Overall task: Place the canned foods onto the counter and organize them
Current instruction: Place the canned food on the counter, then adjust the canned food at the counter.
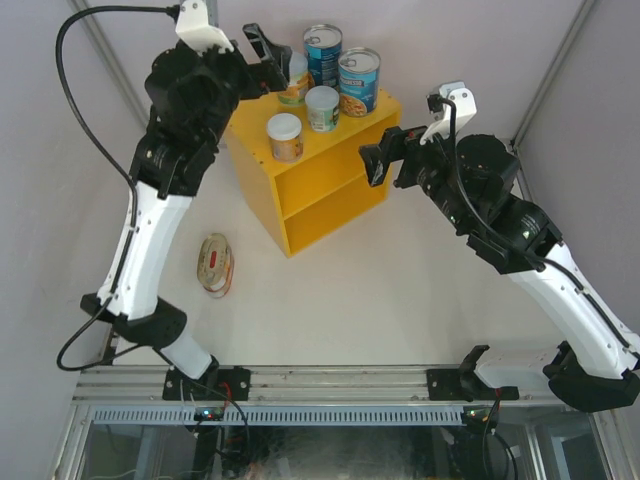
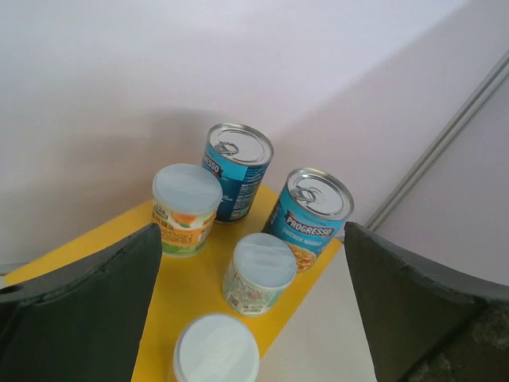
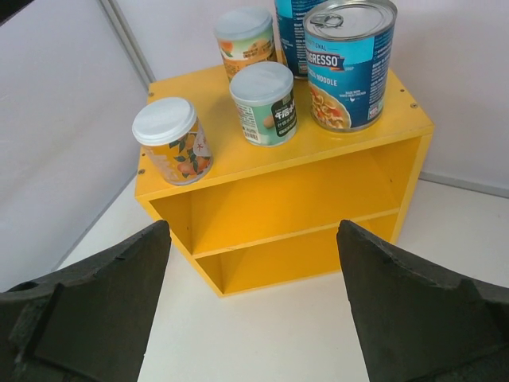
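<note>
Hovering over the far left corner of the yellow shelf unit (image 1: 330,190), the left gripper (image 1: 272,62) is wide open and empty, just beside one small pale-lidded can (image 1: 295,90). Two other small cans (image 1: 322,107) and two tall blue cans (image 1: 358,80) crowd the top. The right gripper (image 1: 378,155), also open and empty, hangs near the unit's right side. The oval tin lies on the desk (image 1: 400,310), left of the unit. A careless swing of the left fingers could topple the nearest can into its neighbours.

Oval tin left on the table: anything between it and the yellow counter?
Nothing visible on the table between the oval tin and the counter. Five cans already crowd its top; the shelf bays look free.
</note>
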Robot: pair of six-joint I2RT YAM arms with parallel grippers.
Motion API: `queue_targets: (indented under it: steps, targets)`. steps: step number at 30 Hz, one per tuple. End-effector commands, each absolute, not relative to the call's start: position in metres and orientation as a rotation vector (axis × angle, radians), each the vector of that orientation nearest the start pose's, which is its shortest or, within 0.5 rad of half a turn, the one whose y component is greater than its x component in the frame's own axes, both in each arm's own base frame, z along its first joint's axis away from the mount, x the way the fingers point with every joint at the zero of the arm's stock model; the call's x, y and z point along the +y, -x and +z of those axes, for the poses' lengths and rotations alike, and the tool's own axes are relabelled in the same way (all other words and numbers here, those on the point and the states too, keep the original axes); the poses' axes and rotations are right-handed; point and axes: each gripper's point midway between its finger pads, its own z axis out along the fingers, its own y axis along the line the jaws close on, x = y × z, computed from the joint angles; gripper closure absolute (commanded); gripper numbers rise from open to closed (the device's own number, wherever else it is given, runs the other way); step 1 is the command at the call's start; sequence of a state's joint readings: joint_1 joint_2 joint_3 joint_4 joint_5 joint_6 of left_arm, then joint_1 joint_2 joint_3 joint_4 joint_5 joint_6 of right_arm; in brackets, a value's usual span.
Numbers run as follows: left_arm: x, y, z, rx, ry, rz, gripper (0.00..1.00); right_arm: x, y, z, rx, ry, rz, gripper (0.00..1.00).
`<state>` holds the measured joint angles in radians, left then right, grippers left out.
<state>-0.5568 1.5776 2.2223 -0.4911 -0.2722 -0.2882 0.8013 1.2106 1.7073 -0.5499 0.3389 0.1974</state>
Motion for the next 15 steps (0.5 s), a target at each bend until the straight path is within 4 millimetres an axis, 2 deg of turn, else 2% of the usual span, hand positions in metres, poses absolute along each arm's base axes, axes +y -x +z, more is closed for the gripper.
queue_targets:
  steps: [1,3,8,15]
  targets:
    - [-0.201,-0.407,0.547,1.571,-0.012,-0.573,0.01,0.214,-0.279,0.496,1.581,0.209,0.503,0.15]
    - [-0.195,-0.419,0.542,1.576,0.012,-0.565,0.0,0.216,-0.28,0.494,1.586,0.214,0.505,0.15]
    - [-0.199,-0.444,0.518,1.611,-0.001,-0.521,0.0,0.221,-0.283,0.489,1.595,0.227,0.505,0.16]
    - [-0.2,-0.469,0.499,1.608,-0.054,-0.422,0.0,0.228,-0.287,0.487,1.6,0.239,0.511,0.15]
